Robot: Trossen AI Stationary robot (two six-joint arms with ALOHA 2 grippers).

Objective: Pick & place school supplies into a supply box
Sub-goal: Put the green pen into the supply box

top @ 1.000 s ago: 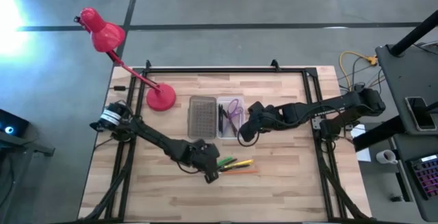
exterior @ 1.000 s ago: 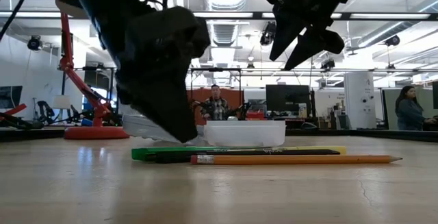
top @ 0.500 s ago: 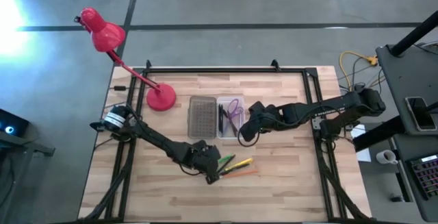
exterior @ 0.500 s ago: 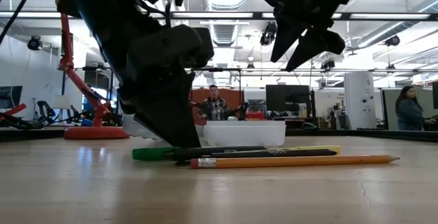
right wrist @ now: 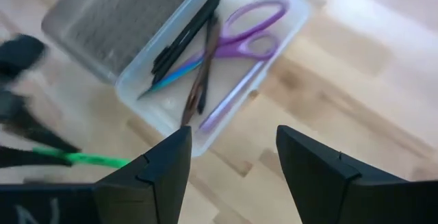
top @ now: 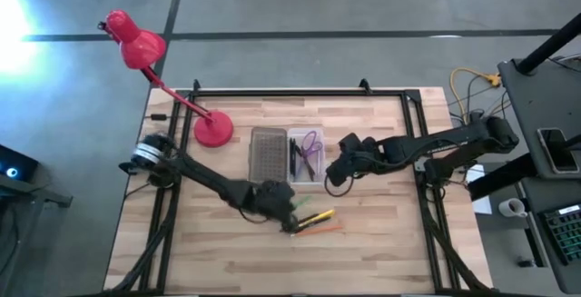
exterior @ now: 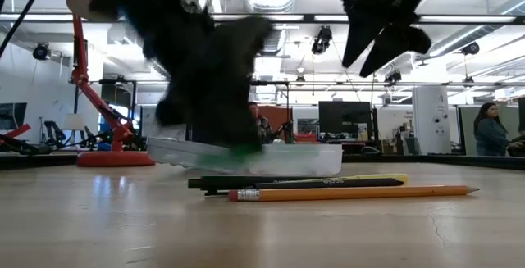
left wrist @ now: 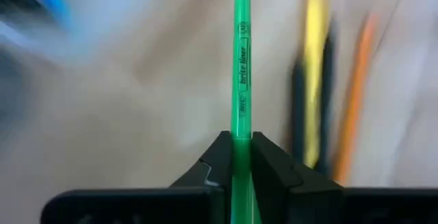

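- Behind your wooden table (top: 363,252) lies an open workshop with ceiling lights, monitors and people standing far back; a red desk lamp (top: 145,56) sits at the table's far left corner.
- Your supply box (top: 289,155) lies open near the table's middle: the grey ribbed half (right wrist: 113,18) beside the clear half (right wrist: 205,66), which holds the purple scissors (right wrist: 246,29), several dark pens (right wrist: 185,39) and a purple pen (right wrist: 226,104).
- Your left gripper (left wrist: 236,157) is clamped on the green marker (left wrist: 241,66), which juts straight out between the fingers. In the high view it sits just on the near side of the box, next to the loose supplies.
- On the table remain a yellow marker (exterior: 361,179), a dark pen (exterior: 246,183) and an orange pencil (exterior: 353,192), lying side by side.
- Your right gripper (right wrist: 229,159) hangs above the table just beside the clear half, fingers spread and holding nothing.
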